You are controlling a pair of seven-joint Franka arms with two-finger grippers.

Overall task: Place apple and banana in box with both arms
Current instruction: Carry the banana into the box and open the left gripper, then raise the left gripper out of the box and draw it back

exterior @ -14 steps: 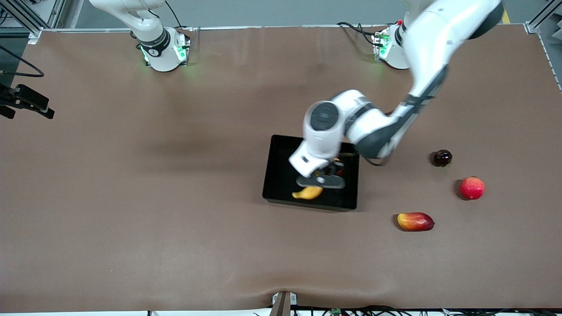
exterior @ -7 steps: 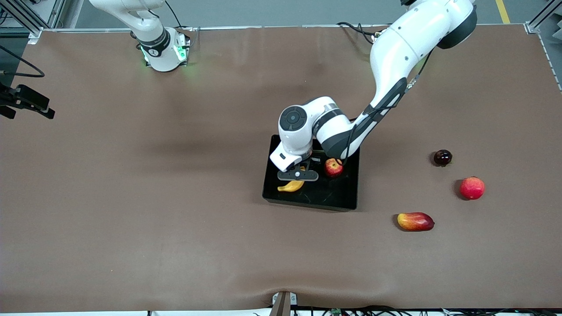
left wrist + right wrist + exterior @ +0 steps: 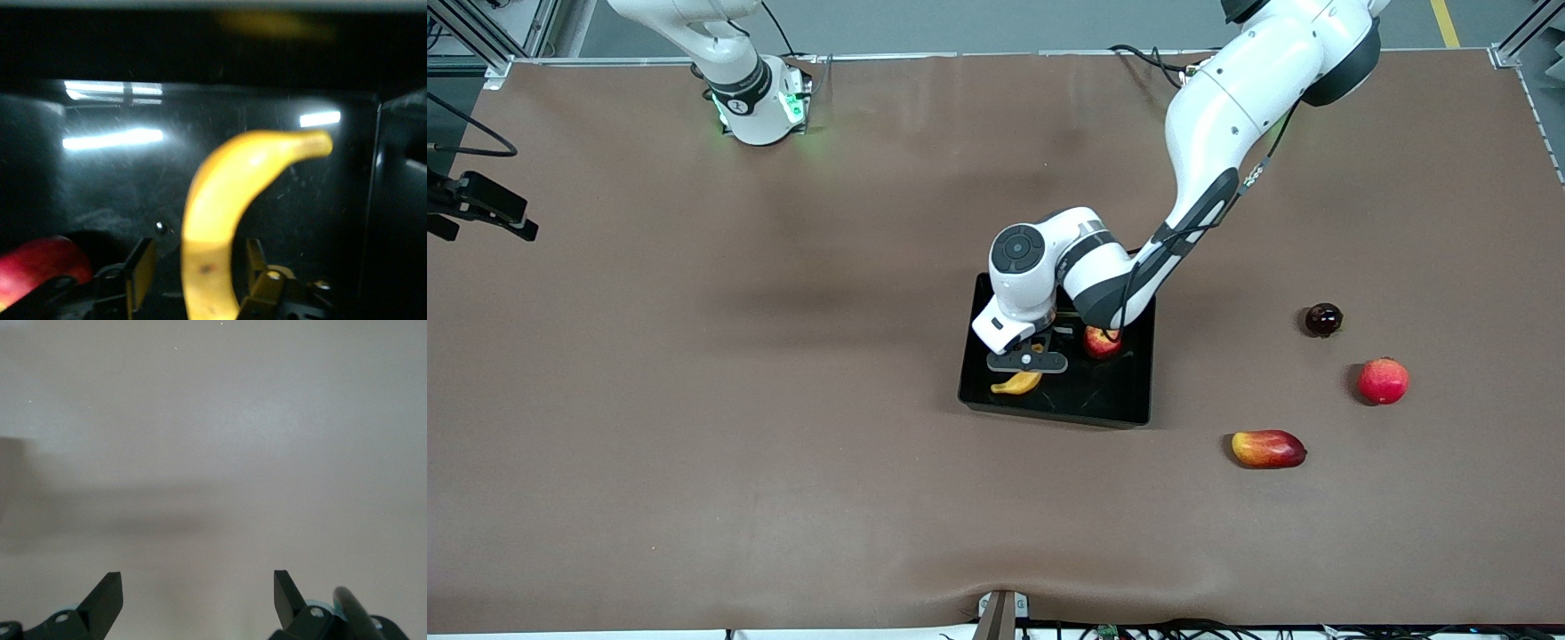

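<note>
Across the brown surface (image 3: 694, 400), wide open room on every side of the box, most of it toward the right arm's end. Reaching out from its base and bent sharply at the elbow, left arm (image 3: 1227, 107), wrist turned straight down into the box. Folded back near its own base, right arm (image 3: 729, 62), waiting. Near the middle of the surface, black box (image 3: 1107, 400), glossy walls upright all round, floor mostly bare along the edge nearest the front camera. Low inside the box, left end effector (image 3: 1027, 362), fingers (image 3: 141, 263) apart, straddling the banana with a dark gap showing on one side. Over bare surface, right end effector (image 3: 198, 593), fingers spread wide, holding nothing. Lying on the box floor under the left end effector, banana (image 3: 1016, 383), close to the wall at the right arm's end. Beside it in the box, apple (image 3: 1101, 342), partly hidden by the forearm. Outside, toward the left arm's end and well apart from the box: mango-like fruit (image 3: 1268, 449), red-pink round fruit (image 3: 1383, 380), small dark round fruit (image 3: 1323, 319).
</note>
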